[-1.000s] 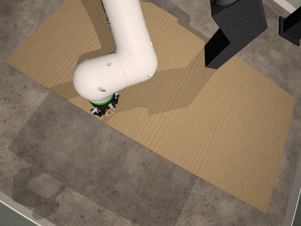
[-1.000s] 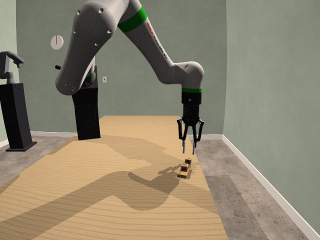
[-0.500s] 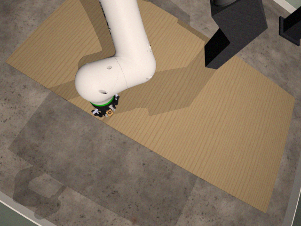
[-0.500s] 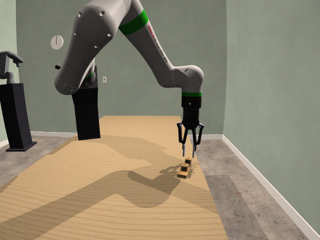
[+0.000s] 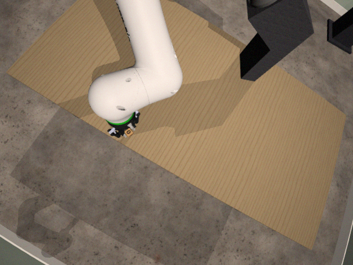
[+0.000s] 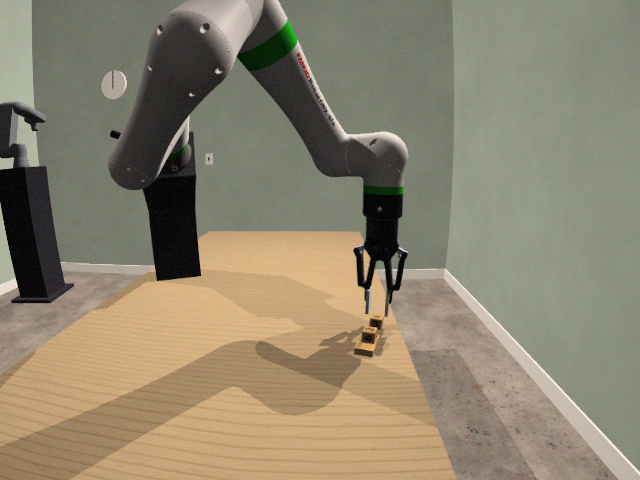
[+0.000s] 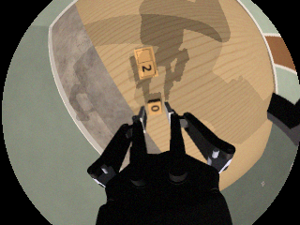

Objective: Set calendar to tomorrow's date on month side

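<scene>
Hovering just above the loose cube (image 6: 376, 321), the gripper (image 6: 377, 308) points straight down with its fingers partly spread and nothing between them. My judgement is that this gap is set to slip over the cube's sides for a pick. That cube lies on the wooden table (image 6: 206, 361) outside the tray (image 6: 364, 352), with a 0 facing up. From the wrist view the tray is at 12 o'clock from it, close by. The tray holds only the other cube (image 6: 369, 334), which shows a 2; its second place appears unfilled.
</scene>
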`<action>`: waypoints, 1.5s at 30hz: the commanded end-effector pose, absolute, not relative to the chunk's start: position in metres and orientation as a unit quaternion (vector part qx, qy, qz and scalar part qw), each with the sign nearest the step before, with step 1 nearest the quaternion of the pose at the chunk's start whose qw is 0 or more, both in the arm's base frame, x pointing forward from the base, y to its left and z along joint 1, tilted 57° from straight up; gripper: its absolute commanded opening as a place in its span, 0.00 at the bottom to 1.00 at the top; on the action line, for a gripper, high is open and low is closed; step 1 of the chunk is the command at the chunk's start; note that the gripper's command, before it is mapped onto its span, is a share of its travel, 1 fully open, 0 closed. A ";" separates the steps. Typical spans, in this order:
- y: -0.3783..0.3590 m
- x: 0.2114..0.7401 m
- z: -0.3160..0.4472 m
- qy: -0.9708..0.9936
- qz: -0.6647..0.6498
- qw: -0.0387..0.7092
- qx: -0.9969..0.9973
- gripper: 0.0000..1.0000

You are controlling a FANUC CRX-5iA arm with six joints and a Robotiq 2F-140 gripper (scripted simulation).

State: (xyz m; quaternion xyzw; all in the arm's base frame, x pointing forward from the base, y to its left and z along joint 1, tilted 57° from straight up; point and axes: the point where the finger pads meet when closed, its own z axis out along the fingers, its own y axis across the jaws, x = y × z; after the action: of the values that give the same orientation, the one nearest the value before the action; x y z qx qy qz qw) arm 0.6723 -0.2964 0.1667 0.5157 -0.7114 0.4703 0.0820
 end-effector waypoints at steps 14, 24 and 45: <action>-0.296 0.672 0.167 -0.711 0.470 0.082 0.516 0.35; -0.296 0.672 0.167 -0.711 0.470 0.082 0.516 0.35; -0.303 0.676 0.162 -0.711 0.470 0.082 0.516 0.35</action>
State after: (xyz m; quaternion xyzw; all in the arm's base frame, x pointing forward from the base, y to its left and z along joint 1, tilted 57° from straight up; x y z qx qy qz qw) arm 0.6746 -0.3011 0.1633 0.5157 -0.7115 0.4702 0.0821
